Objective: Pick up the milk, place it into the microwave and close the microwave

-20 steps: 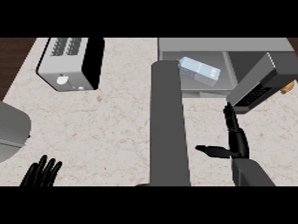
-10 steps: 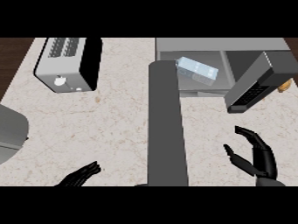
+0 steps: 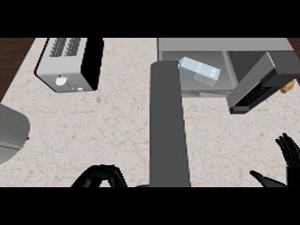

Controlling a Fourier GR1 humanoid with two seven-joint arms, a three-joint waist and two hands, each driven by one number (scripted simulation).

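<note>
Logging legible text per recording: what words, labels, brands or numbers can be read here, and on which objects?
None can be read.
Milk carton in the microwave: no print legible.
Microwave door: the dark control strip is too blurred to read.
Toaster: only a knob, no lettering.

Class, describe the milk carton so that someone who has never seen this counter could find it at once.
Start at the grey microwave at the far right of the marble counter, its door swung open towards you. Inside its cavity lies the milk carton, tilted. It is the only pale blue, glassy-looking box there; the toaster to the left is metal and slotted.
</note>
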